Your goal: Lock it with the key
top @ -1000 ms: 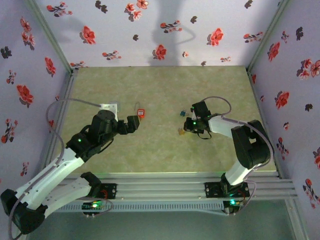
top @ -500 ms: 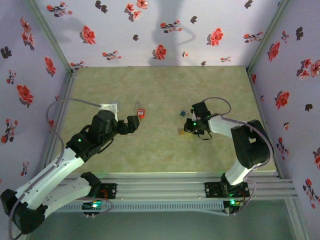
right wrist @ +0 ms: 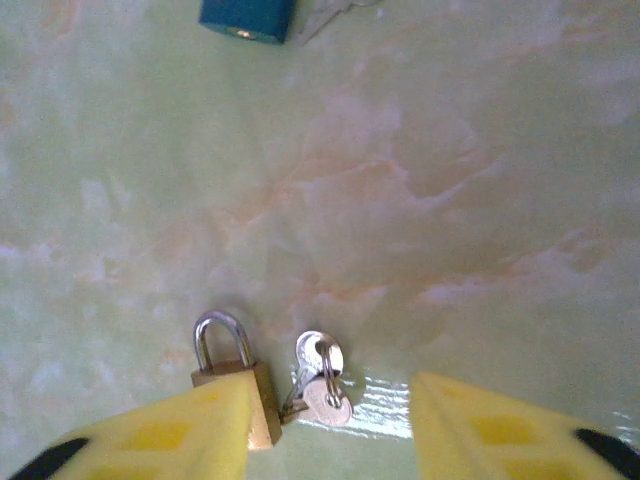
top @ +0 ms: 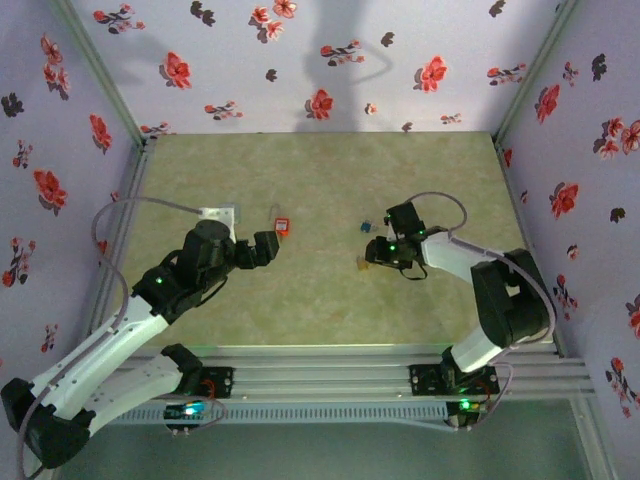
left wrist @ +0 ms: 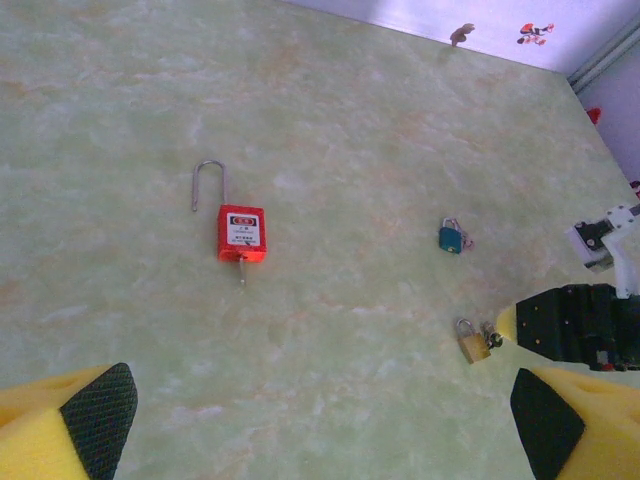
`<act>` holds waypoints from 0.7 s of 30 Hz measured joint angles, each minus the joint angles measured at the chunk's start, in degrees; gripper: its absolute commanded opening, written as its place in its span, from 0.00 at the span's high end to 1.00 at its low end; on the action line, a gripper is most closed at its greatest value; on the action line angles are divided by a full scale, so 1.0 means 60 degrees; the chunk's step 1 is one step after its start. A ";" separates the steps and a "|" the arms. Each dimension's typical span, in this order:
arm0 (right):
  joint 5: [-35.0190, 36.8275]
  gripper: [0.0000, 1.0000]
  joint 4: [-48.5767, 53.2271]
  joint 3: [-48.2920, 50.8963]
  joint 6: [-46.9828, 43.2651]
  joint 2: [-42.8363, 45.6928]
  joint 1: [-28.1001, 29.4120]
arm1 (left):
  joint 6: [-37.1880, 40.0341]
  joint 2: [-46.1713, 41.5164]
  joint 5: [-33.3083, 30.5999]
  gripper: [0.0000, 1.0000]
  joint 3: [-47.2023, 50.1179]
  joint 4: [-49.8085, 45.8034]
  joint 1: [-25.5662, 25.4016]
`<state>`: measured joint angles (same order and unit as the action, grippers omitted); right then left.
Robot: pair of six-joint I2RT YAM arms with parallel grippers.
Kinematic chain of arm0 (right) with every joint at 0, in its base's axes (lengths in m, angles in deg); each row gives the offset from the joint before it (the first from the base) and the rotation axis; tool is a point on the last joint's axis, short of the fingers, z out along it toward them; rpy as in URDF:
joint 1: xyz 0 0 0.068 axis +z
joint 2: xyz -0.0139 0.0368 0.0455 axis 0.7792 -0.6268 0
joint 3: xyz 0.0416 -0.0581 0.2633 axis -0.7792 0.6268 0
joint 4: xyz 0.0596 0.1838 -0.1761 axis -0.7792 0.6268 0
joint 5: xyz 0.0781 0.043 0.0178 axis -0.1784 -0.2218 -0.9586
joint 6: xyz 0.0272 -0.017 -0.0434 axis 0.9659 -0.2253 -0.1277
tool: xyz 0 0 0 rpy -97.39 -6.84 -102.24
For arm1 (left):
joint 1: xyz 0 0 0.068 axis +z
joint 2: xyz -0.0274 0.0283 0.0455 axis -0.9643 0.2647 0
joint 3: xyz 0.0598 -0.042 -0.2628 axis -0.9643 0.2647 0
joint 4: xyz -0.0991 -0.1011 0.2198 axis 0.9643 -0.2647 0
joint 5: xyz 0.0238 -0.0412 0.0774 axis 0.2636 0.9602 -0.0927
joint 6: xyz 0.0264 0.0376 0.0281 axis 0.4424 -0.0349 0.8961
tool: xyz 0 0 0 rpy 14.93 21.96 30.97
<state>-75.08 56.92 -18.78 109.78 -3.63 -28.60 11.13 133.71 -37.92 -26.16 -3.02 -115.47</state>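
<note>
A small brass padlock (right wrist: 262,402) lies flat on the table with its shackle (right wrist: 220,335) pushed in. Its key (right wrist: 322,385), on a ring with a second one, lies loose beside it. My right gripper (right wrist: 330,432) is open low over them, the keys between its yellow fingers (right wrist: 500,430) and untouched. The left finger covers part of the padlock body. From above, this padlock (top: 364,264) sits at the right gripper (top: 373,257). My left gripper (left wrist: 320,415) is open and empty, hovering well back from the padlock (left wrist: 469,343).
A red padlock (left wrist: 241,232) with a long open shackle and a key in it lies left of centre. A blue padlock (left wrist: 451,237) with keys lies behind the brass one. A pale box (top: 220,213) sits behind my left gripper. Flowered walls enclose the table.
My right gripper has spread its fingers from nearly shut to open, and the keys now lie free between them. The left arm has not moved.
</note>
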 measured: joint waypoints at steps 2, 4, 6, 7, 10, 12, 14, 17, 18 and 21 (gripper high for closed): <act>0.0127 0.28 0.0149 0.0000 0.0029 0.0240 0.0000 | 0.0000 0.0000 0.0004 0.00 0.0004 0.0004 0.0004; 0.0240 0.12 0.0313 0.0000 0.0011 0.0586 0.0000 | 0.0000 0.0000 0.0004 0.00 0.0022 0.0033 0.0025; 0.0324 0.01 0.0470 0.0000 0.0091 0.0984 0.0000 | -0.0018 0.0000 0.0000 0.00 0.0069 0.0080 0.0069; 0.0368 0.01 0.0554 -0.0004 0.0106 0.1195 0.0004 | -0.0033 0.0000 0.0000 0.00 0.0098 0.0091 0.0091; 0.0499 0.01 0.0834 -0.0073 0.0164 0.1759 0.0106 | -0.0069 0.0000 0.0000 0.00 0.0233 0.0175 0.0138; 0.0678 0.00 0.1133 -0.0273 0.0215 0.2018 0.0255 | -0.0106 -0.0004 0.0000 0.00 0.0339 0.0215 0.0168; 0.0925 0.01 0.1424 -0.0550 0.0255 0.2208 0.0514 | -0.0146 -0.0004 0.0004 0.00 0.0441 0.0226 0.0208; 0.1501 0.00 0.2029 -0.1115 0.0415 0.2393 0.1071 | -0.0215 -0.0022 0.0004 0.00 0.0641 0.0357 0.0273; 0.1858 0.01 0.2335 -0.1406 0.0463 0.2401 0.1322 | -0.0240 -0.0036 0.0000 0.00 0.0707 0.0404 0.0302; 0.2940 0.00 0.3162 -0.2255 0.0648 0.2386 0.2113 | -0.0255 -0.0153 -0.0004 0.00 0.0882 0.0525 0.0386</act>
<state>-57.44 75.89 -32.31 113.67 10.69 -15.92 9.60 132.79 -37.94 -20.87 0.13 -113.15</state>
